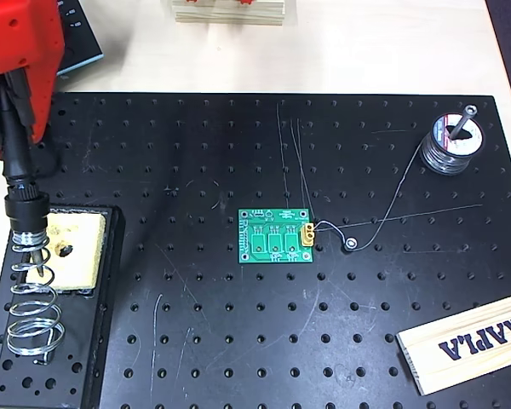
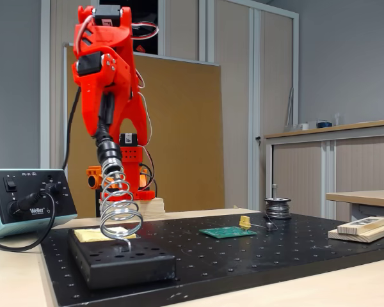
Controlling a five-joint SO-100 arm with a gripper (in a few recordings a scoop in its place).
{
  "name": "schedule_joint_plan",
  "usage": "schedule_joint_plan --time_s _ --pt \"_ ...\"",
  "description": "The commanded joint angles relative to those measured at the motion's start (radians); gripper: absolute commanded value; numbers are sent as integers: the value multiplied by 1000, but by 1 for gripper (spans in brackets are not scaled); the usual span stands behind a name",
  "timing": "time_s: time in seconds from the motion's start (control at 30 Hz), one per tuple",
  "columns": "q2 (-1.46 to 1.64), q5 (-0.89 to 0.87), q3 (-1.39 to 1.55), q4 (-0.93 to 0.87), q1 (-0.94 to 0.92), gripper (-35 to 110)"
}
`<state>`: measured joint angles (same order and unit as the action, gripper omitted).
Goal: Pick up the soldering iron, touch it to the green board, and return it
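Observation:
The soldering iron (image 1: 21, 183) is a black pen-shaped handle slanting down at the far left of the overhead view. Its thin tip sits inside the top rings of the silver coiled-spring holder (image 1: 30, 311). My red gripper (image 1: 13, 136) is slightly open at the handle's upper part. In the fixed view the gripper (image 2: 109, 125) hangs above the spring (image 2: 120, 208), with the iron (image 2: 109, 152) entering the coil. The green board (image 1: 277, 237) lies flat near the middle of the black plate, its yellow connector on the right edge. In the fixed view the green board (image 2: 228, 232) lies well to the right of the gripper.
The spring stands on a black base (image 1: 94, 358) with a yellow sponge (image 1: 78, 256). A solder spool (image 1: 451, 141) stands at the back right, its wire running to the board. A wooden plank (image 1: 468, 341) lies front right. A soldering station (image 2: 29, 198) sits at the left.

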<state>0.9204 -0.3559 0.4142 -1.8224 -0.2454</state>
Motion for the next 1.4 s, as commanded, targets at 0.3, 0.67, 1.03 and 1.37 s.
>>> schedule_joint_plan --time_s 0.3,0.67,1.03,1.37 --pt "-87 14 -100 -12 54 9" --pt "-207 40 -242 -14 58 11" --pt "-117 44 -184 -15 110 15" --pt "74 25 -35 -14 190 16"
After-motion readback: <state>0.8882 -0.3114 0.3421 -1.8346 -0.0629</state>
